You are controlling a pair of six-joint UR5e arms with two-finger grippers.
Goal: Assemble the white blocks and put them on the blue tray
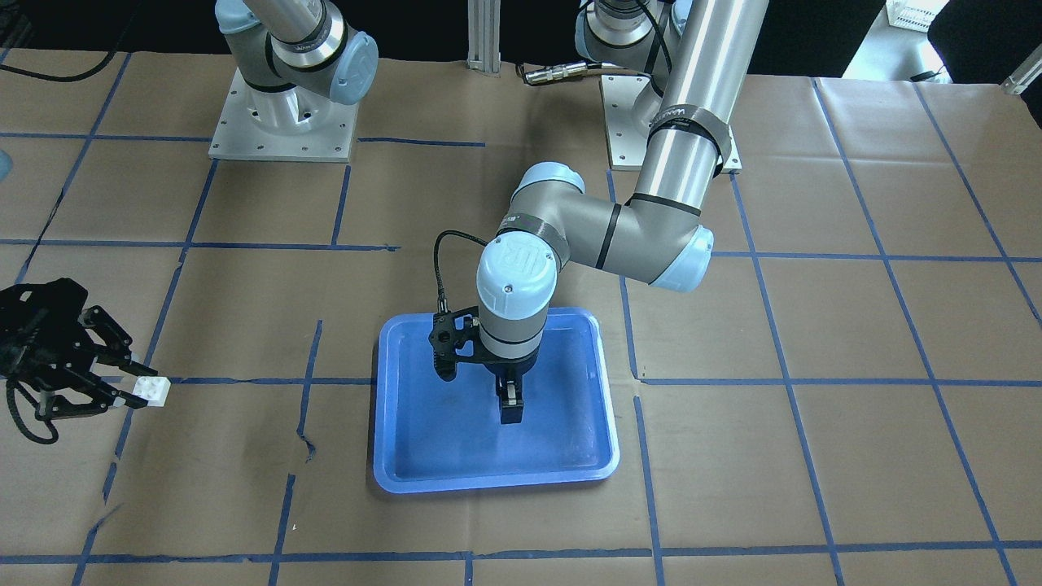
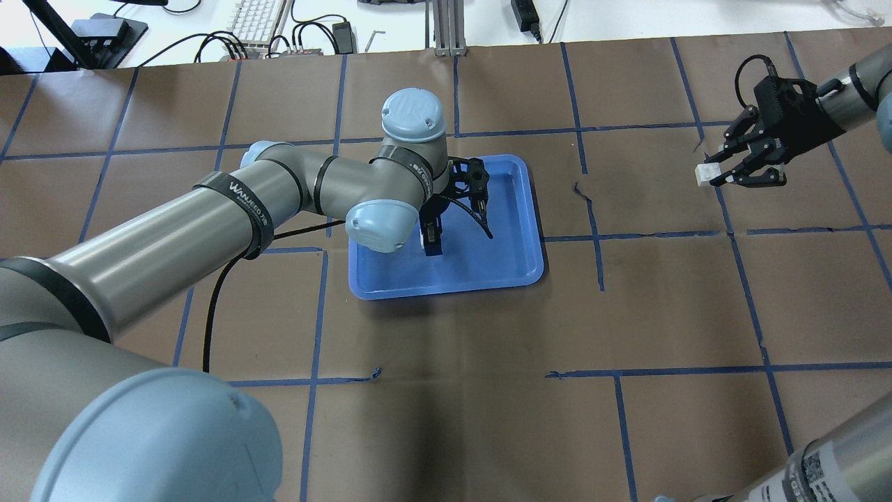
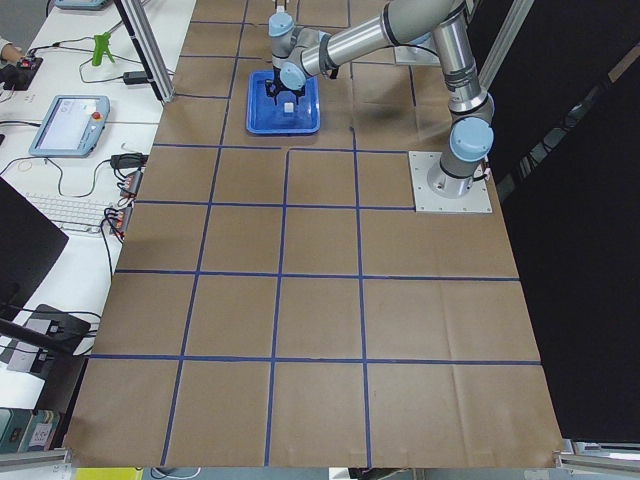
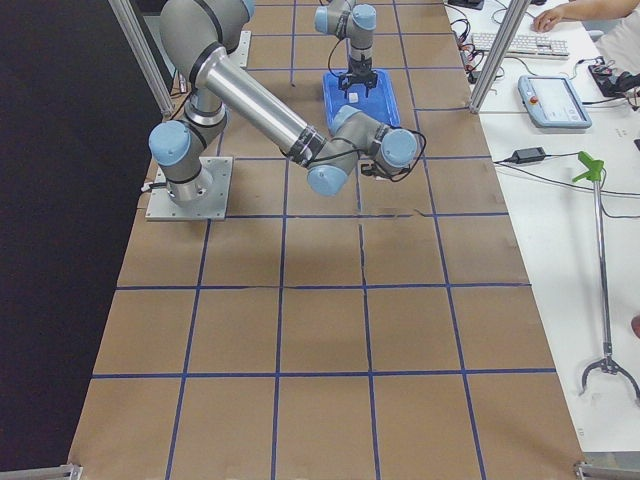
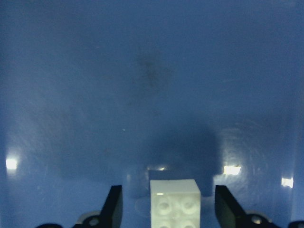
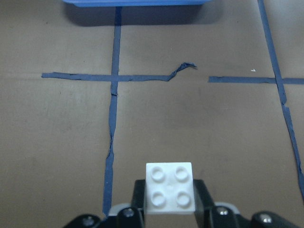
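The blue tray [image 1: 488,480] lies mid-table and also shows in the overhead view [image 2: 502,258]. My left gripper [image 1: 510,411] points down into it. In the left wrist view its fingers [image 5: 115,202] stand apart on both sides of a white block [image 5: 174,204] with gaps, so it is open; the block also shows in the left view. My right gripper [image 2: 725,178] is far off to the tray's right, above the paper, shut on the second white block [image 2: 708,174], studs up in the right wrist view [image 6: 169,187].
Brown paper with blue tape lines [image 6: 114,118] covers the table. The two arm bases [image 1: 281,122] stand at the robot's side. The left arm's elbow [image 2: 380,223] hangs beyond the tray's near-left corner. A torn tape end [image 6: 183,69] lies between the right gripper and the tray.
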